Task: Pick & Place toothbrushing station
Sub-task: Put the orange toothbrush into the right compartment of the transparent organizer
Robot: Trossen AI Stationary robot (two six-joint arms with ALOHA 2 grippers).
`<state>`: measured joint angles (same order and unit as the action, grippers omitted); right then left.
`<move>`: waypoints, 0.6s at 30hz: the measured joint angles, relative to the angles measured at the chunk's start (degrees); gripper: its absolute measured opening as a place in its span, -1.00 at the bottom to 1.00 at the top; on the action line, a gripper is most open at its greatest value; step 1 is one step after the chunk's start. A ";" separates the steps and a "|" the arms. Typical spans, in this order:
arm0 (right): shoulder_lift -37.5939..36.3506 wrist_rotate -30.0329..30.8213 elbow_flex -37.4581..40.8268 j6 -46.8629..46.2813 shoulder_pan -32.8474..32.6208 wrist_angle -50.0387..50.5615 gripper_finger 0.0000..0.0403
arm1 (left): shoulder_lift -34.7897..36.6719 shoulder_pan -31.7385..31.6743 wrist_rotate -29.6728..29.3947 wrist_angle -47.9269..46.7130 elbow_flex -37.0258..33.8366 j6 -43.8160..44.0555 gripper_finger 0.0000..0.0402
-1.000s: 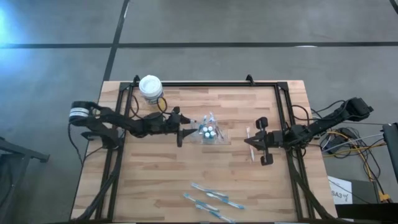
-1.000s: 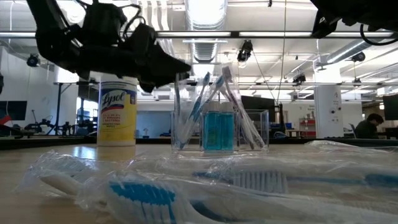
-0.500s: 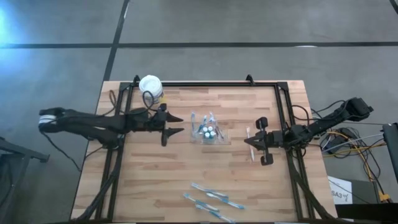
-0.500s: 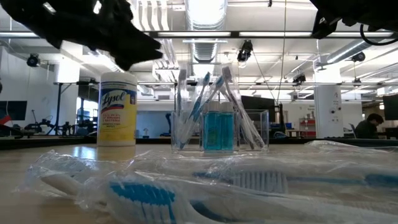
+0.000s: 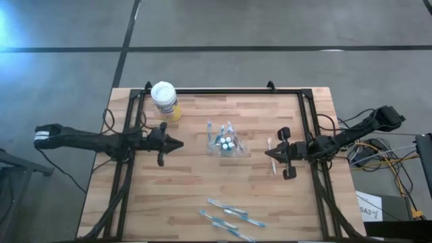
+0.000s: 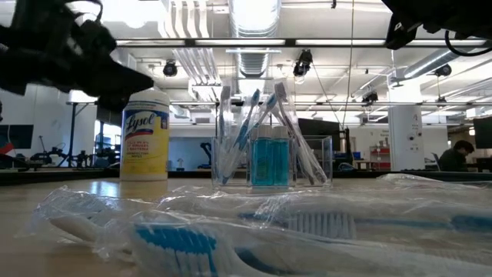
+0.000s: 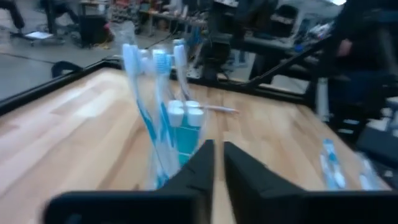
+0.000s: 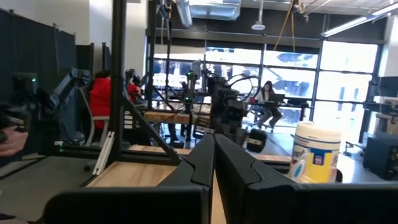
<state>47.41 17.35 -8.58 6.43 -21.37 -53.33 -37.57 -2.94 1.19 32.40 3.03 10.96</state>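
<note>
Left gripper (image 5: 177, 143) at nine o'clock, fingers nearly together, empty, well apart from the clear holder (image 5: 225, 140) of toothbrushes (image 6: 247, 123) at table centre. Wrapped toothbrushes (image 5: 229, 217) lie at six o'clock. Right gripper (image 5: 270, 154) at three o'clock, fingers nearly closed, empty.

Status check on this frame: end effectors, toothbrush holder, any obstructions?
Left end effector shut, empty, short of clear holder. Right end effector shut, parked at right. Holder upright, brushes in. Path clear.
</note>
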 joint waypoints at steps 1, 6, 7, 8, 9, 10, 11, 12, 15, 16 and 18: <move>-0.01 0.63 0.00 -0.01 0.00 0.01 -0.96 | 0.47 0.00 1.16 1.75 -1.38 0.11 -0.90; 0.01 3.95 0.00 -0.01 0.02 0.01 -0.96 | 1.96 0.55 7.54 3.47 -2.43 -2.31 -0.94; 0.01 4.30 0.00 0.00 0.05 0.01 -0.96 | 2.03 0.55 8.19 3.37 -2.44 -3.14 -0.94; 0.01 4.68 0.00 -0.01 0.04 0.08 -0.96 | 2.30 0.55 8.72 3.09 -2.48 -4.11 -0.95; 0.01 4.84 0.00 -0.04 0.04 0.48 -0.96 | 2.61 0.55 9.33 2.92 -2.52 -5.13 -0.97; 0.01 4.92 0.00 -0.04 0.04 0.91 -0.96 | 2.85 0.55 9.82 2.61 -2.52 -6.19 -0.98; 0.01 4.91 0.00 -0.04 0.04 1.55 -0.96 | 3.08 0.55 10.18 2.16 -2.52 -7.17 -0.98; 0.01 4.91 0.00 -0.15 0.04 2.33 -0.96 | 3.24 0.55 10.32 1.80 -2.54 -7.88 -0.98; 0.01 5.37 0.00 -2.71 0.04 5.15 -0.96 | 3.96 0.55 10.34 1.12 -2.54 -8.97 -0.96; 0.01 5.39 0.00 -3.72 0.04 6.22 -0.96 | 4.44 0.55 10.32 1.20 -2.54 -9.00 -0.96; 0.01 5.41 0.02 -5.68 0.03 7.79 -0.96 | 5.80 0.55 10.32 1.08 -2.54 -9.02 -0.98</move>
<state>47.42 22.76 -8.56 0.75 -21.34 -45.54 -31.78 -2.39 11.51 33.48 0.49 1.93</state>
